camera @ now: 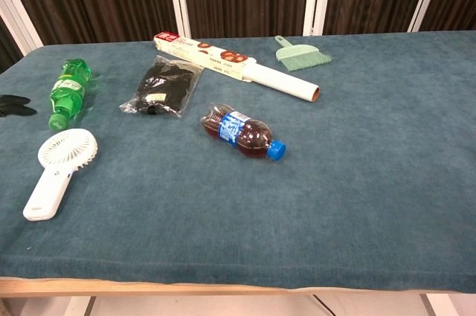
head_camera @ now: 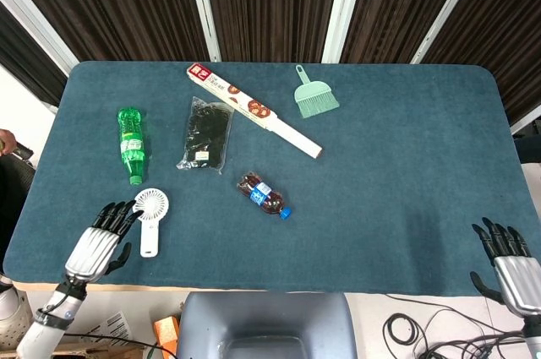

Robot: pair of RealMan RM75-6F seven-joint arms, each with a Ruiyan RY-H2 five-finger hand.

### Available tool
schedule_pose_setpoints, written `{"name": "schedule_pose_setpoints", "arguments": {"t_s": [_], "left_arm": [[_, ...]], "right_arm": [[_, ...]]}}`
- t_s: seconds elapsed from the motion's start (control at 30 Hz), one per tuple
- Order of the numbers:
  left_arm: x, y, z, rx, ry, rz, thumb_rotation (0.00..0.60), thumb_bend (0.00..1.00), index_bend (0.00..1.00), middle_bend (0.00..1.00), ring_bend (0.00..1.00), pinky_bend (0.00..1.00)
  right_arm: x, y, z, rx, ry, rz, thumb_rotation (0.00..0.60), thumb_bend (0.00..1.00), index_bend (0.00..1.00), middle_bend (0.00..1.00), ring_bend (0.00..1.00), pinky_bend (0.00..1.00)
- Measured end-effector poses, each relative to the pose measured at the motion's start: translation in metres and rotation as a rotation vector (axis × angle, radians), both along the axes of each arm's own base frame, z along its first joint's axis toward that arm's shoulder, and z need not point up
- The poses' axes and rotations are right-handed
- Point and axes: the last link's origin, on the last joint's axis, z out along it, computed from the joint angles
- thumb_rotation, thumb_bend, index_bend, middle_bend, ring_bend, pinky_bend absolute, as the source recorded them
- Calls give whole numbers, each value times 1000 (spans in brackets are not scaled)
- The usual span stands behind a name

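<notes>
We see the left hand (head_camera: 95, 242) at the near left edge of the table (head_camera: 397, 165), with its fingers (head_camera: 112, 212) spread apart and holding nothing. Their dark tips lie just beside the round head of the white handheld fan (head_camera: 150, 214), and we cannot tell if they touch it. The fan lies flat on the blue cloth, with its handle pointing to the near edge. In the chest view only the dark fingertips of this hand show at the left border (camera: 13, 105), apart from the fan (camera: 58, 167).

The right hand (head_camera: 511, 265) is at the near right corner, reaching in over the table edge, with its fingers apart and nothing in them. It is well apart from all the things.

Just behind the fan lies a green bottle (head_camera: 129, 143) on its side. Further to the middle we see a black packet (head_camera: 205, 134), and near the centre a dark cola bottle (head_camera: 264, 195) with a blue cap. Toward the far side a long narrow box (head_camera: 254, 111) lies slanted, and beside it a small green brush (head_camera: 314, 95).
</notes>
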Motion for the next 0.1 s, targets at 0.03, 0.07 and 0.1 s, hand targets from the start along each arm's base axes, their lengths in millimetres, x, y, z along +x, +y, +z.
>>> {"name": "schedule_pose_setpoints", "arguments": {"t_s": [0.03,0.07,0.1], "left_arm": [[1,-4,3,7,-2,-6,600,542,29,0,0,83],[2,-7,4,13,-3,-9,600,541,12,0,0,83],[3,-9,6,17,-2,-12,600,541,5,0,0,83]], "right_arm": [[0,0,0,0,0,0,600,286,0,0,0,0],[0,0,0,0,0,1,600,286,0,0,0,0],[0,1,0,0,0,2,600,286,0,0,0,0]]}}
